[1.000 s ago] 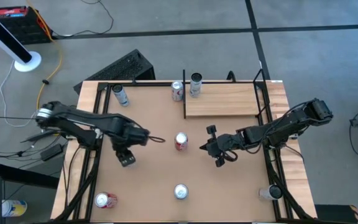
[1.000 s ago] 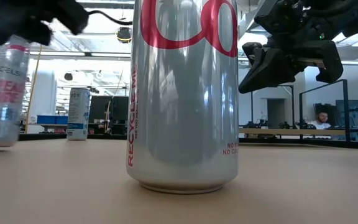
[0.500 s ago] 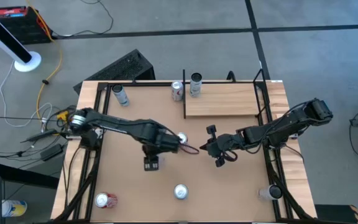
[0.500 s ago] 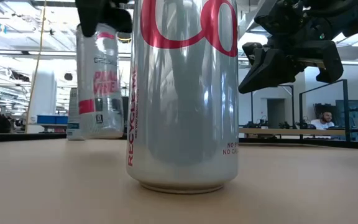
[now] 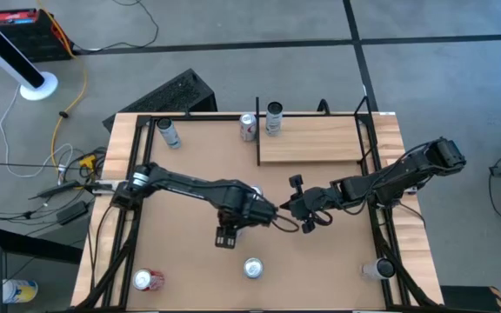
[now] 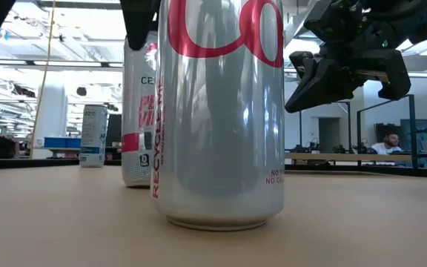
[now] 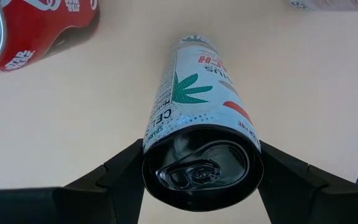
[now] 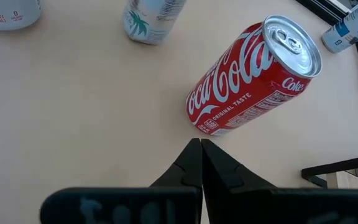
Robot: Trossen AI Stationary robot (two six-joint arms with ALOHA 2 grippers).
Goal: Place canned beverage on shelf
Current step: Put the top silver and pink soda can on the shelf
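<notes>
High view, left tool [image 5: 259, 209]: at mid-bench, its fingers [image 7: 114, 171] clamped on either side of a slim can.
Slim can [image 7: 201, 127]: white, green leaf print, upright between the left tool's fingers; top opening faces the left wrist camera; base on or just above the bench, cannot tell which.
Right tool [image 5: 301, 209]: just beside the left tool, held above the bench; fingers [image 8: 194, 165] pressed together on nothing.
Red cola can [image 8: 253, 78]: upright on the bench, near the right tool's tips in the right wrist view.
Silver can [image 6: 221, 111]: red lettering, upright at the bench's near edge, in front of the left tool; fills the low view.
Shelf [image 5: 316, 139]: pale wood board at the far right of the bench, well beyond both tools.
Can on shelf [image 5: 274, 117]: upright at the shelf's left end.
Can by shelf [image 5: 248, 127]: just beside the shelf's left post.
Bench [image 5: 190, 252]: tan top.
</notes>
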